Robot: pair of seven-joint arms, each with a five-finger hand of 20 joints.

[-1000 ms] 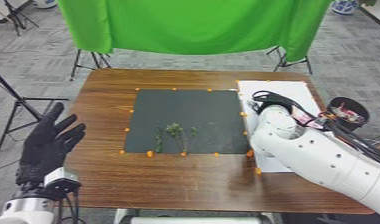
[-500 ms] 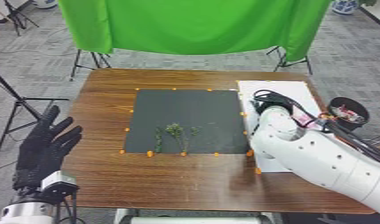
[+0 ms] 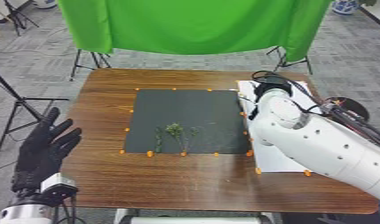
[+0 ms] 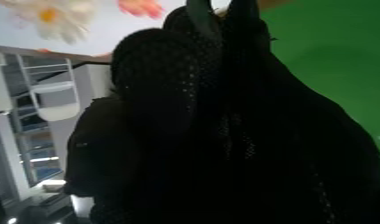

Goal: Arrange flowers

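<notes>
On the dark mat [image 3: 160, 107], green sprigs [image 3: 175, 131] lie near its front edge. My right hand [image 3: 273, 86] is over the upper part of the white sheet [image 3: 280, 162], partly hidden by its arm and cables. In the right wrist view the right hand [image 4: 160, 75] has its fingers closed on a green stem [image 4: 201, 17]. A white flower with a yellow centre [image 4: 49, 16] and a pink flower [image 4: 140, 7] show against a white surface there. Beyond the table's left edge my left hand [image 3: 42, 150] is held with spread fingers.
A dark round container [image 3: 351, 107] stands at the table's right edge, partly behind the right arm's cables. Orange markers line the mat and sheet. The brown table [image 3: 186, 180] extends in front of the mat, and a green cloth [image 3: 195, 25] hangs behind the table.
My right hand has moved away from the robot, toward the far end of the white sheet. The left hand has shifted only slightly.
</notes>
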